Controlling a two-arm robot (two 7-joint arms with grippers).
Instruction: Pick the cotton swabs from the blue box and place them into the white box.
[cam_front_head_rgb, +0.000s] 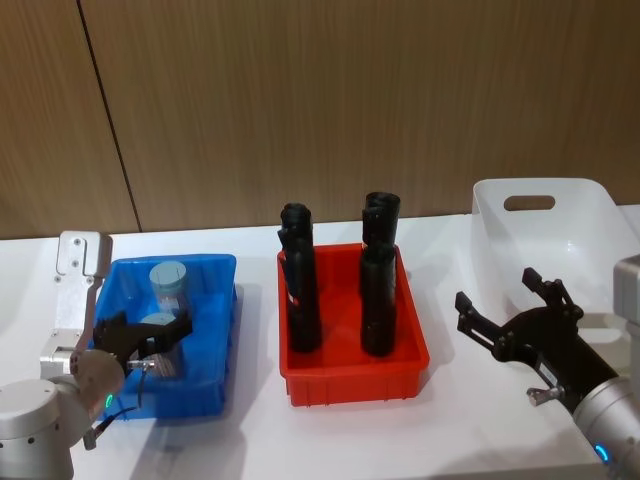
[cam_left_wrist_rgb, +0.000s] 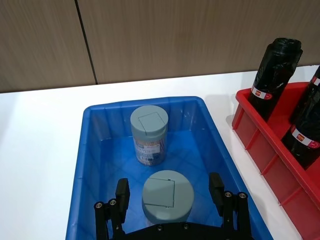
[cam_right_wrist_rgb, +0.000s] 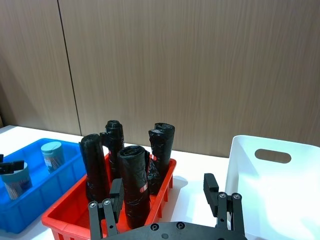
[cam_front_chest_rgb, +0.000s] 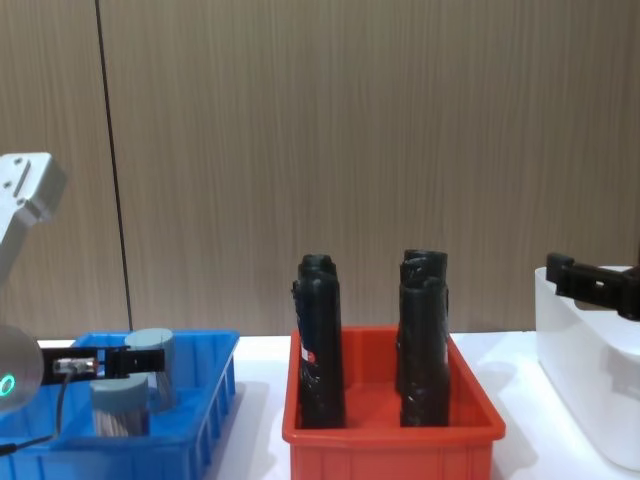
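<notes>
Two cotton swabs jars with grey-blue lids stand in the blue box (cam_front_head_rgb: 212, 264) at the left. The far jar (cam_front_head_rgb: 168, 283) (cam_left_wrist_rgb: 149, 131) stands free. My left gripper (cam_front_head_rgb: 150, 335) (cam_left_wrist_rgb: 169, 192) is down inside the blue box (cam_left_wrist_rgb: 86, 150), open, with one finger on each side of the near jar (cam_left_wrist_rgb: 167, 196) (cam_front_chest_rgb: 120, 402) and a small gap to each. At the right, my right gripper (cam_front_head_rgb: 497, 290) (cam_right_wrist_rgb: 162, 189) hangs open with nothing in it, just in front of the white box (cam_front_head_rgb: 590, 232) (cam_right_wrist_rgb: 282, 200).
A red bin (cam_front_head_rgb: 350, 385) with several tall black cylinders (cam_front_head_rgb: 300, 290) stands upright between the two boxes. A wood-panel wall rises behind the white table. Bare table lies in front of the red bin.
</notes>
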